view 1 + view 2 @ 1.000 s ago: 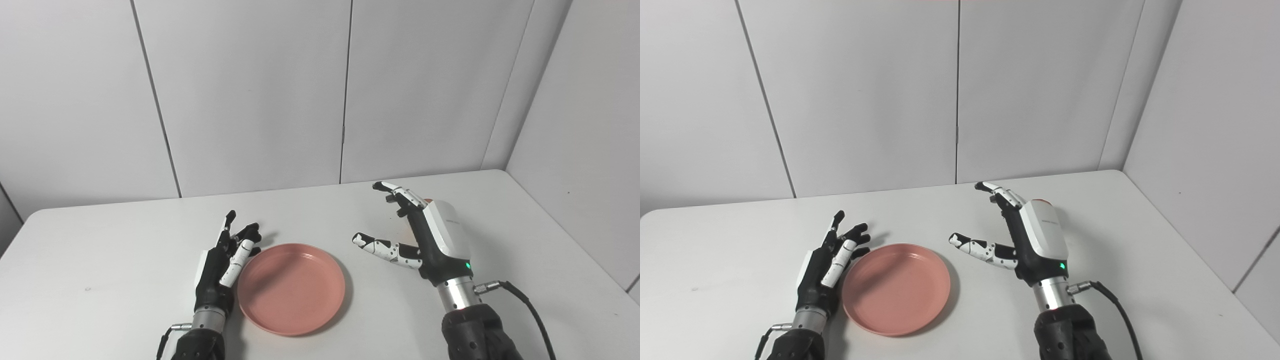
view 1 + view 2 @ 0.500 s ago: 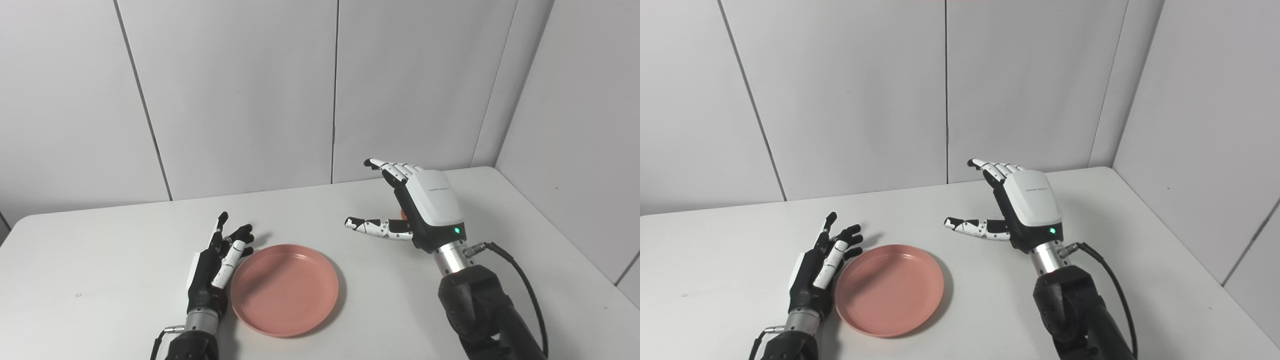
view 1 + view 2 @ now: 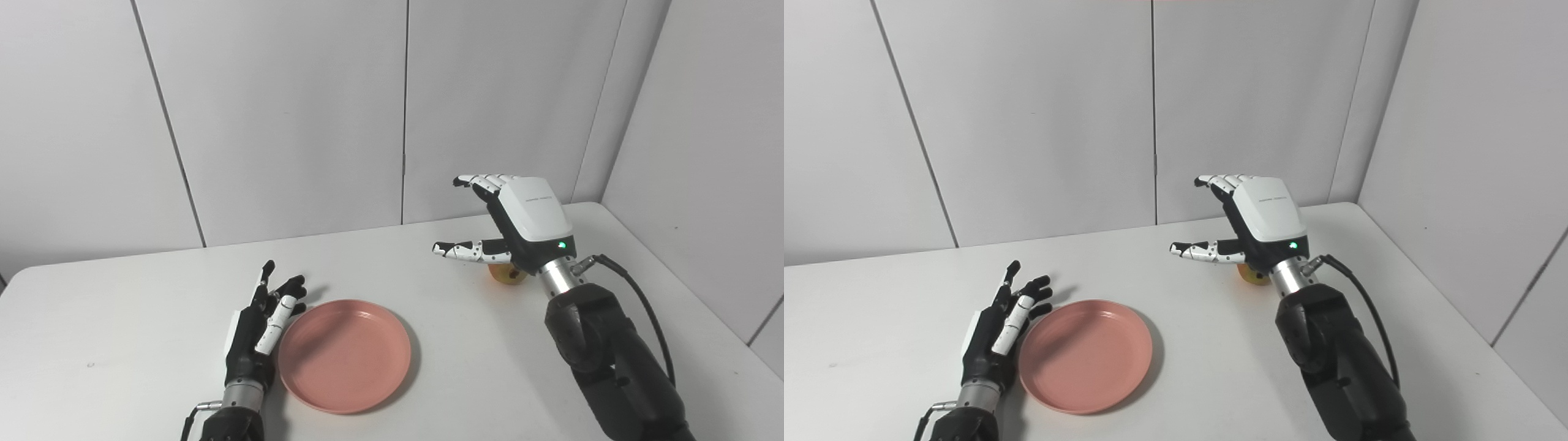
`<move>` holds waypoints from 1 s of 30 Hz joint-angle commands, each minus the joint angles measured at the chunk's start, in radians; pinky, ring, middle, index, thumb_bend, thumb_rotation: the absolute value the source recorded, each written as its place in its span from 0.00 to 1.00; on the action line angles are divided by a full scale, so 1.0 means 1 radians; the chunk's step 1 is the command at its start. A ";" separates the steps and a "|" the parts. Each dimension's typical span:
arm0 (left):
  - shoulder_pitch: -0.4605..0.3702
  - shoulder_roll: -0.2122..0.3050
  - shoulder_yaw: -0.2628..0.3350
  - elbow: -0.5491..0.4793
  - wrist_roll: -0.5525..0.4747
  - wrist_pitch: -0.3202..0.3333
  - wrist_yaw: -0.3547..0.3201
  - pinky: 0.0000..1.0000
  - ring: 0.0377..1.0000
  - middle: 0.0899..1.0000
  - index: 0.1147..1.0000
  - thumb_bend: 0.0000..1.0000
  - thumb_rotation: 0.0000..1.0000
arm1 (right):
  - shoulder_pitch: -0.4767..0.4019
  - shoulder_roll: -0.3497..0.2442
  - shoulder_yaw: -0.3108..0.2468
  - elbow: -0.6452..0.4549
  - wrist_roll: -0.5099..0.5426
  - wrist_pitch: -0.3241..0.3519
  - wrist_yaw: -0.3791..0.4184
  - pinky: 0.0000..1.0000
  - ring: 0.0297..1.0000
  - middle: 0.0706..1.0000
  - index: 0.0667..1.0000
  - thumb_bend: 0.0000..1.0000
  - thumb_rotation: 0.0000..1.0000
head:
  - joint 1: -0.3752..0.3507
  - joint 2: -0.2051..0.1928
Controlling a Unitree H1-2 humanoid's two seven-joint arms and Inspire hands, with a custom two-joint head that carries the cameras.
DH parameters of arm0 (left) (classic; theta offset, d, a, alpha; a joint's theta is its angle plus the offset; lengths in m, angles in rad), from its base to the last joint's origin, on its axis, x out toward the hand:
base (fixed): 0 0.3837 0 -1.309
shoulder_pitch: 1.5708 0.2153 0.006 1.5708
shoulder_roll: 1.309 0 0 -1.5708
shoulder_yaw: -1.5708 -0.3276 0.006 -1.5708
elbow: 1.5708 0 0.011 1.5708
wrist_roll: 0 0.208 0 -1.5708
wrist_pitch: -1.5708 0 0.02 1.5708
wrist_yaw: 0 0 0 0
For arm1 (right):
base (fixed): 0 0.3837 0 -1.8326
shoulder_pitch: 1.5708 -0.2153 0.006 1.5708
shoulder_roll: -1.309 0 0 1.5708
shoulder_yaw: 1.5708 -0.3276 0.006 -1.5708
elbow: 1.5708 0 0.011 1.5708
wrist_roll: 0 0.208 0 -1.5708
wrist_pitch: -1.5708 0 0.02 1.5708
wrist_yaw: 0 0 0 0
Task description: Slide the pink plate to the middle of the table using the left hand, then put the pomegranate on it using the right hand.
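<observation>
The pink plate point(image 3: 345, 353) lies flat near the table's front, slightly left of centre. My left hand point(image 3: 256, 331) rests against its left rim, open, fingers spread and pointing away from me. My right hand point(image 3: 520, 223) hovers raised above the table on the right, open, palm down, thumb stretched toward the left. Beneath its wrist a small part of the pomegranate point(image 3: 506, 275) shows as an orange-yellow curve on the table; the hand hides most of it and holds nothing.
The white table point(image 3: 122, 318) is bounded by grey wall panels point(image 3: 294, 110) at the back and on the right. A black cable point(image 3: 637, 306) loops from my right wrist along the forearm.
My right hand has risen and moved farther back over the pomegranate, tilting palm down, which uncovered the fruit's lower edge. The camera view has shifted a little. Left hand and plate stayed put.
</observation>
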 commanded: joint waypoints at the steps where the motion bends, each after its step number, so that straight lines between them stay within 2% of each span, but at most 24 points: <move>1: 0.026 -0.002 0.002 0.019 -0.002 -0.034 -0.003 0.74 0.79 0.78 1.00 0.76 0.65 | -0.063 -0.033 -0.004 0.004 -0.007 0.058 0.032 0.71 0.73 0.72 0.68 0.85 0.78 | 0.002 0.002; 3: 0.027 -0.003 0.001 0.018 0.002 -0.037 0.001 0.74 0.79 0.79 1.00 0.77 0.66 | -0.073 -0.046 0.001 0.025 -0.006 0.078 0.062 0.70 0.73 0.72 0.69 0.86 0.79 | 0.004 0.002; 6: 0.027 -0.005 0.001 0.021 0.003 -0.044 0.004 0.73 0.78 0.79 0.99 0.79 0.66 | -0.098 -0.076 0.008 0.113 0.002 0.085 0.059 0.67 0.70 0.71 0.69 0.87 0.78 | 0.006 0.003; 10: 0.029 -0.008 0.001 0.021 0.002 -0.046 0.005 0.73 0.78 0.78 0.99 0.80 0.66 | -0.124 -0.093 0.014 0.219 0.026 0.069 0.005 0.64 0.68 0.71 0.69 0.88 0.77 | 0.009 0.003; 18: 0.031 -0.014 0.001 0.021 0.008 -0.045 0.013 0.72 0.78 0.77 0.99 0.80 0.65 | -0.177 -0.099 0.043 0.384 0.067 0.045 -0.115 0.64 0.71 0.76 0.70 0.87 0.80 | 0.023 -0.002; 25: 0.033 -0.015 0.000 0.014 0.005 -0.038 0.014 0.72 0.78 0.78 0.99 0.80 0.65 | -0.214 -0.102 0.076 0.436 0.099 0.064 -0.138 0.65 0.72 0.77 0.71 0.85 0.78 | 0.028 0.001; 30: 0.039 -0.016 -0.001 0.003 0.002 -0.029 0.012 0.72 0.78 0.78 0.99 0.80 0.64 | -0.224 -0.098 0.081 0.448 0.129 0.070 -0.144 0.64 0.73 0.78 0.72 0.87 0.81 | 0.031 0.006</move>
